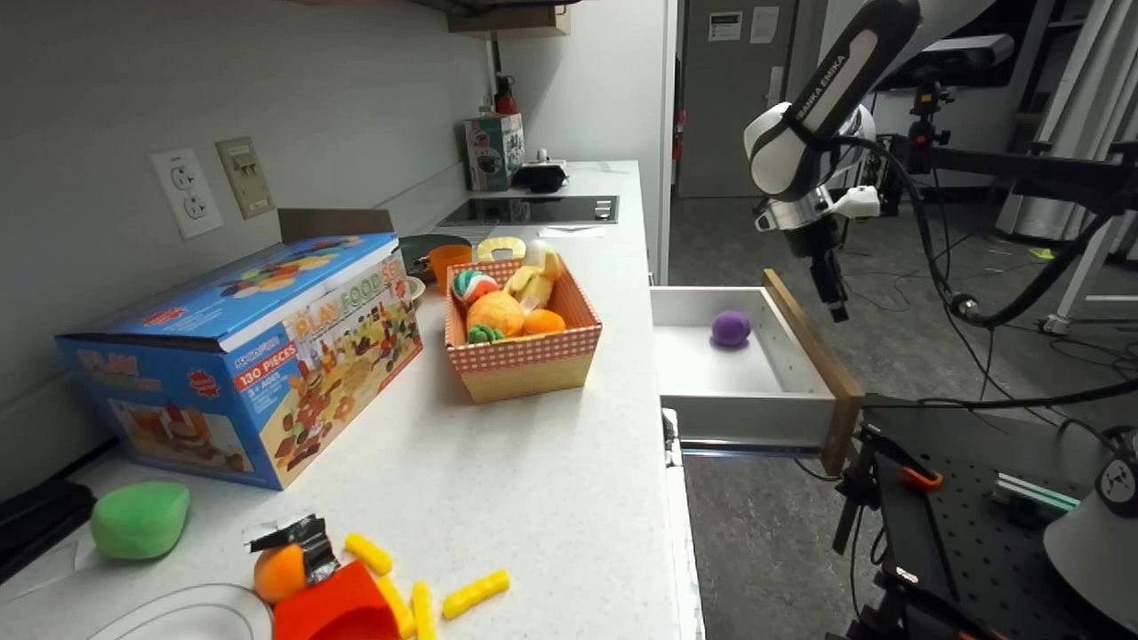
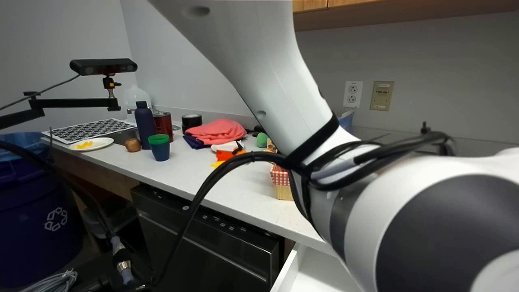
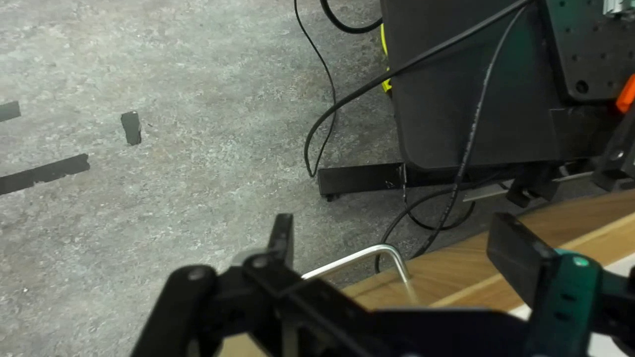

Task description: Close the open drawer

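Observation:
The drawer (image 1: 803, 347) is pulled out from the white counter in an exterior view. It has a white inside and a wood-coloured front. A purple ball (image 1: 731, 329) lies in it. Part of its white inside shows in an exterior view (image 2: 320, 271), below the arm. In the wrist view, the wooden drawer front (image 3: 461, 263) and its metal handle (image 3: 357, 255) show between my fingers. My gripper (image 1: 834, 298) points down at the outer side of the front. It is open and empty in the wrist view (image 3: 392, 228). I cannot tell whether it touches the front.
A fruit basket (image 1: 524, 382) and a blue toy box (image 1: 240, 356) stand on the counter (image 1: 569, 498). A black cart (image 1: 969, 533) stands close to the drawer front's near end. Cables (image 3: 327, 114) hang and lie by the cart. A dishwasher (image 2: 202, 239) sits beside the drawer.

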Robot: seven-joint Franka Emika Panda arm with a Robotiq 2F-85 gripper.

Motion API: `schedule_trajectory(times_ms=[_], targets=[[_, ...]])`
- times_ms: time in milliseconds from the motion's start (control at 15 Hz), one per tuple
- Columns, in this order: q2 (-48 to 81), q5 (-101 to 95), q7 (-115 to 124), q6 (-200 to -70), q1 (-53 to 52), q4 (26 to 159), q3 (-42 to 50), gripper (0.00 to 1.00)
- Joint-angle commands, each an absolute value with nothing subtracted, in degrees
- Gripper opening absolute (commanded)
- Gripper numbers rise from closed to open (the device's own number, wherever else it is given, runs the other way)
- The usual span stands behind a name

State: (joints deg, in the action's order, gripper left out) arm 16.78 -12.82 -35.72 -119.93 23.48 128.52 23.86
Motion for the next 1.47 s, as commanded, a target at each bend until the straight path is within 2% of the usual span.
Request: schedule_trajectory(times_ms=[0, 533, 1400], targets=[[21.60, -15.66, -35.49, -124.55, 25.48, 126.48, 22.51, 1.00], [25.38, -15.63, -35.38, -133.30, 26.69, 126.11, 21.20, 1.00], [30.63, -7.64, -39.92, -129.16, 27.30, 118.25, 12.25, 1.00]])
